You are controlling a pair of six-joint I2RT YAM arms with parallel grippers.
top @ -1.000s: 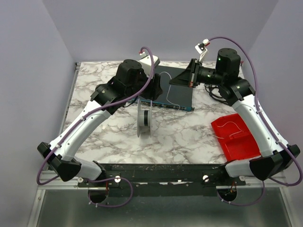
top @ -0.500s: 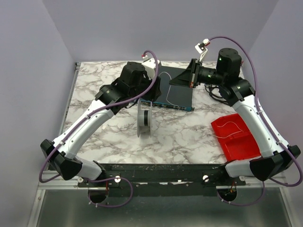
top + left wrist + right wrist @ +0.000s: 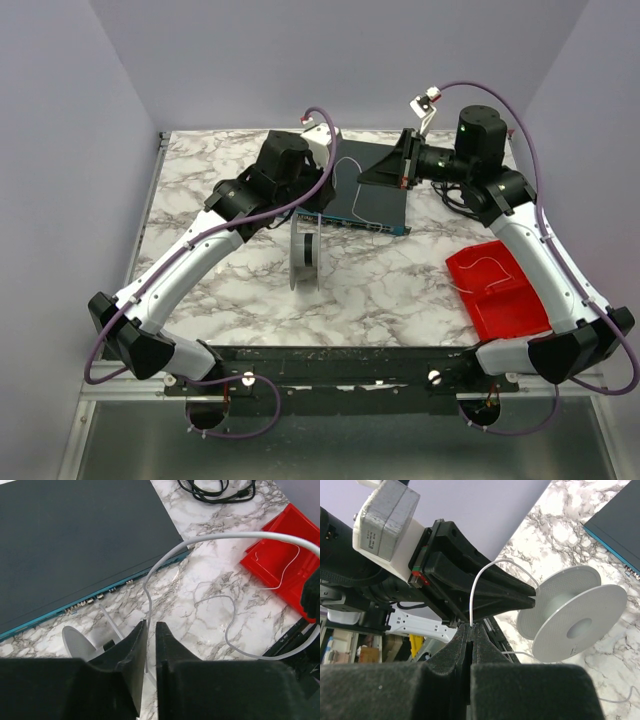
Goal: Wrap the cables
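White wire (image 3: 150, 580): hair-thin, smooth and springy. It hangs in the air between both grippers, over the far half of the table, above the spool and the flat box.
Wire's run, left wrist view: the length climbs from the fingers toward 12 o'clock, then sweeps in a stiff arc to 3 o'clock. A slacker loop shows lower, at 4 o'clock.
Wire's run, right wrist view: it stands straight up from the fingertips and curls over toward 3 o'clock, toward the spool.
Left gripper (image 3: 150, 626): black wedge fingers a thin slit apart, with the wire running into the slit. Whether they pinch it I cannot tell.
Right gripper (image 3: 471, 629): black fingers pressed together, clamping the wire at their tips.
Spool (image 3: 305, 252): pale grey, two round flanges on a hub, standing on its rims mid-table with the axle level.
Flat box (image 3: 380, 195): dark matte slab with a teal front edge, just beside the spool at 1 o'clock.
Red tray (image 3: 510, 315): glossy and divided, at 4 o'clock of the spool and well apart from it. A short white strand (image 3: 485, 263) lies in its far compartment.
Black cords (image 3: 215, 490): a loose bundle at 3 o'clock of the box.
Table (image 3: 400, 290): white marble pattern with grey veins.
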